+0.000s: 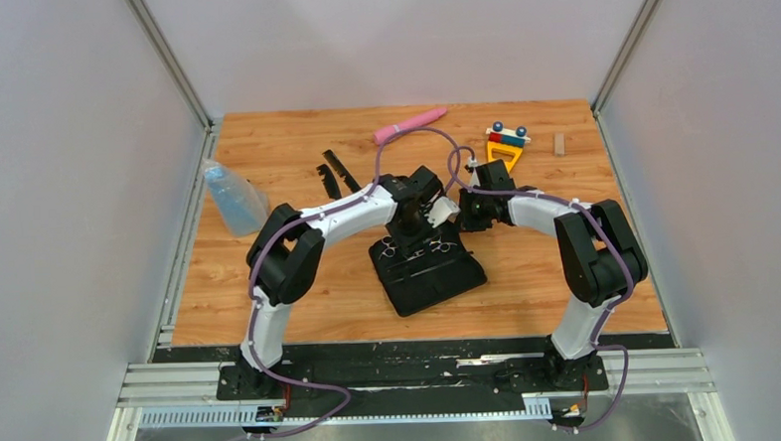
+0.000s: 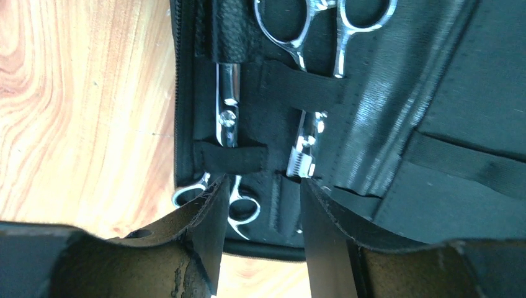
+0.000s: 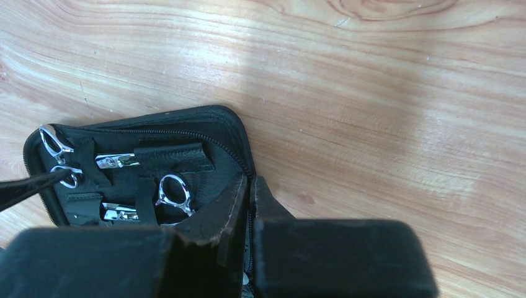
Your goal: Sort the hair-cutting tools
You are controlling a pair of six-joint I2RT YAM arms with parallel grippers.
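**On the worktop (image 1: 519, 284), an open case (image 1: 439, 283) under two end effectors**

From above, the left end effector (image 1: 412, 234) hangs over the far half of the case. It is between the first scissors (image 1: 390, 248) and the second scissors (image 1: 443, 246), which both lie inside the case. The right end effector (image 1: 453, 218) sits at the case's far right corner. A comb (image 1: 329, 181) and a second comb (image 1: 342, 167) lie side by side on bare wood, behind and to the left of the case and well apart from both end effectors. A pink wand (image 1: 409, 125) lies near the back edge.

At the left wrist, the left end effector (image 2: 262, 186) is released, its fingers (image 2: 198, 236) spread with nothing between them. The first scissors (image 2: 226, 112) lie beneath it under two elastic straps. Their rings point toward the camera and are partly hidden behind the left finger. The second scissors (image 2: 304, 146) are turned the other way, with the rings at the far end. One strap crosses them, and their blade tips reach just beside the right finger.

At the right wrist, the right end effector (image 3: 251, 183) is clenched to a narrow slit on the case's zip rim. Both scissors show inside the case to its left, apart from its fingers. To its right is bare wood.
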